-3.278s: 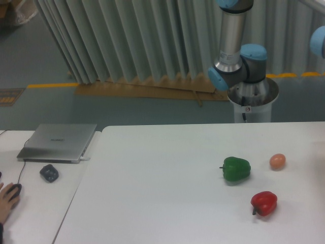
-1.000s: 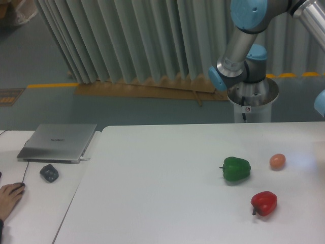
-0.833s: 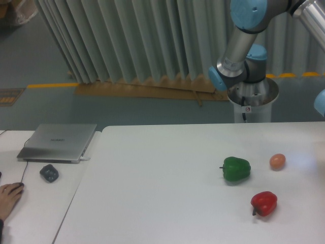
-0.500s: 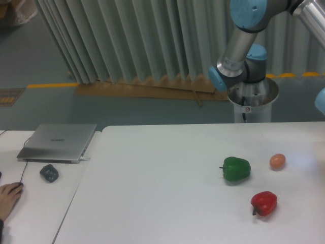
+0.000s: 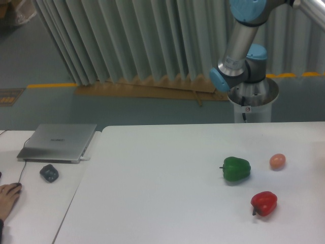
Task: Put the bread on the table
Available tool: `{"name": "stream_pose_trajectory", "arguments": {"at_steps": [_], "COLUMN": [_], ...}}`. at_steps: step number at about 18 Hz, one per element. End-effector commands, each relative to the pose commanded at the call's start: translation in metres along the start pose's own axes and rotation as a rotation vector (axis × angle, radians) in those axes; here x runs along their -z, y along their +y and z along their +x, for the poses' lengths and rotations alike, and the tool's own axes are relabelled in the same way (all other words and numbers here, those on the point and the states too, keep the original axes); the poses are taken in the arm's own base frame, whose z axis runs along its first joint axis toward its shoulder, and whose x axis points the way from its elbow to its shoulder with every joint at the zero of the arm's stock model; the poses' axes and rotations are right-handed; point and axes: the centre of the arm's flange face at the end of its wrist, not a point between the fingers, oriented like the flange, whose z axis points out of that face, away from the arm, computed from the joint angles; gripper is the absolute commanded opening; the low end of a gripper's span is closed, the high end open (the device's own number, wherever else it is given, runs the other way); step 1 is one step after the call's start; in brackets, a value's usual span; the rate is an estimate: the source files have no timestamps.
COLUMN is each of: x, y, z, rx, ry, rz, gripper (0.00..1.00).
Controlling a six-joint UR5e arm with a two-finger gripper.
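The bread is out of view. The large white table [image 5: 162, 173] fills the lower part of the camera view. Only the arm's base and lower links [image 5: 238, 61] show, behind the table's far edge at upper right; the arm runs out of the frame at the top right. The gripper itself is out of the frame.
A green pepper [image 5: 236, 169], a red pepper [image 5: 264, 203] and a small peach egg [image 5: 277, 161] lie on the table's right side. On the narrower desk at left sit a closed laptop [image 5: 58, 142], a dark mouse-like object [image 5: 49, 173] and a person's hand [image 5: 7, 195].
The arm's upper links have swung: the blue joint at the right edge has left the frame and the elbow has shifted slightly. The objects on the table have not moved.
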Motion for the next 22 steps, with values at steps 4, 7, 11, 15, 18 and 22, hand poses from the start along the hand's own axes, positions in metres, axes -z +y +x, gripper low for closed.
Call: {"name": "stream_pose_trajectory", "arguments": {"at_steps": [4, 7, 11, 15, 18, 22], "x": [0.053, 0.056, 0.031, -0.001, -0.019, -0.040], "y": [-0.061, -0.142, -0.213, -0.222, -0.217, -0.210], "z": [0.006, 0.007, 0.001, -0.008, -0.014, -0.022], "rx": [0.213, 0.267, 0.281, 0.270, 0.261, 0.255], "ry": [-0.117, -0.090, -0.083, -0.060, -0.050, -0.043], "rz": [0.234, 0.230, 0.088, -0.013, -0.074, -0.126], "gripper": [0.10, 0.10, 0.11, 0.11, 0.11, 0.32]}}
